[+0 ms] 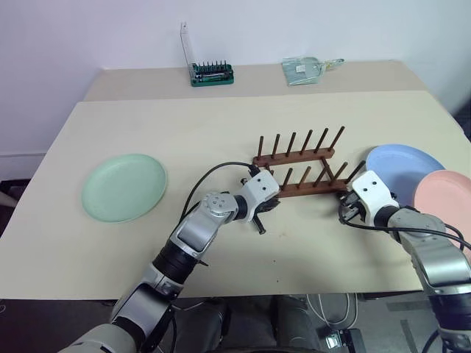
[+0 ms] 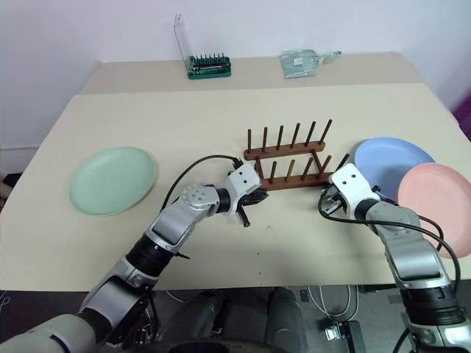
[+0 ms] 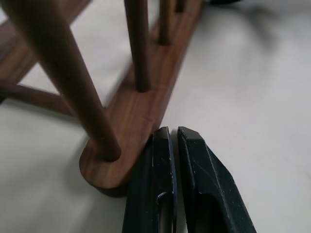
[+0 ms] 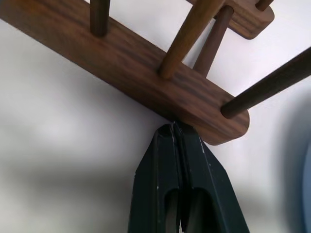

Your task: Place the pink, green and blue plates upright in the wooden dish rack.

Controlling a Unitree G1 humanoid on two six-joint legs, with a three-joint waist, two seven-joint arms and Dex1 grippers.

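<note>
So the small dark reddish-brown wooden dish rack (image 1: 302,168) with its two rows of upright pegs sits near the middle of the beige table (image 1: 221,125), and it holds no plates. The pale mint green round plate (image 1: 124,187) lies flat well off to the robot's left. The light blue round plate (image 1: 403,166) lies flat just to the right of the rack, and the salmon pink round plate (image 1: 449,198) is beside it, its rim looking like it overlaps the blue one's edge.

The left gripper (image 3: 173,138) has its two black fingers pressed together with nothing between them, tips right against the near rail's left end. The right gripper (image 4: 174,130) is pinched closed too, holding nothing, tips against the near rail's right end. Both are at table level, one at each end of the rack.

At the back edge there's a small green tray of tool bits (image 1: 213,73) and a clear plastic bag (image 1: 305,70).
</note>
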